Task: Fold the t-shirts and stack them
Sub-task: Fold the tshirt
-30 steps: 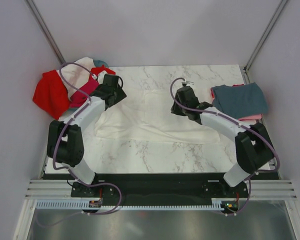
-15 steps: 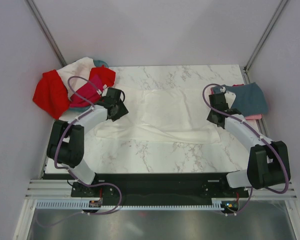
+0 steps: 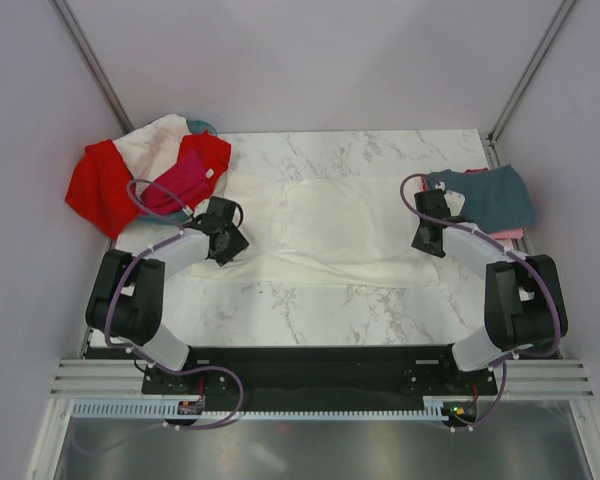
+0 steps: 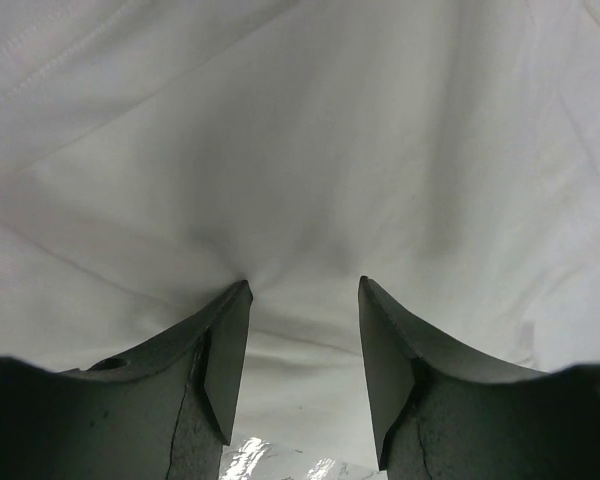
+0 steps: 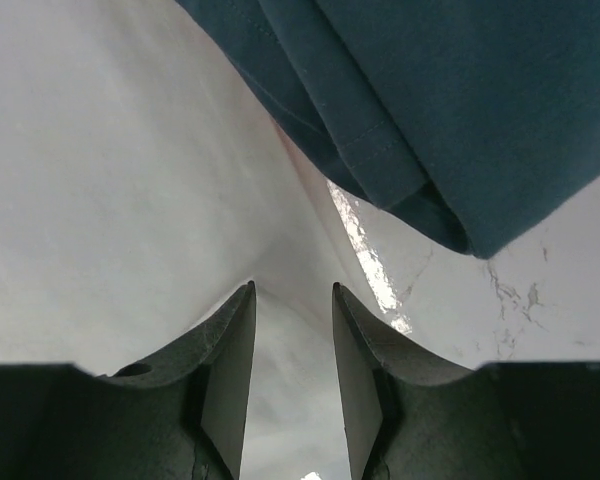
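A white t-shirt (image 3: 330,225) lies spread flat across the middle of the marble table. My left gripper (image 3: 223,243) is at its left edge; in the left wrist view its jaws (image 4: 305,285) are open, with the tips on the white fabric (image 4: 310,140). My right gripper (image 3: 427,238) is at the shirt's right edge, its jaws (image 5: 293,288) also open over white cloth (image 5: 110,180). A folded slate grey-blue shirt (image 3: 485,198) lies on a coral pink one (image 3: 502,235) at the right. It also shows in the right wrist view (image 5: 450,90).
A pile of shirts sits at the back left: red (image 3: 98,185), magenta (image 3: 177,183) and white (image 3: 155,140). A teal cloth peeks out behind it. Bare marble (image 3: 310,310) lies between the white shirt and the arm bases.
Both grippers have moved toward the near side, the right one also outward from the shirt's middle to its right edge. The white shirt lies about as before.
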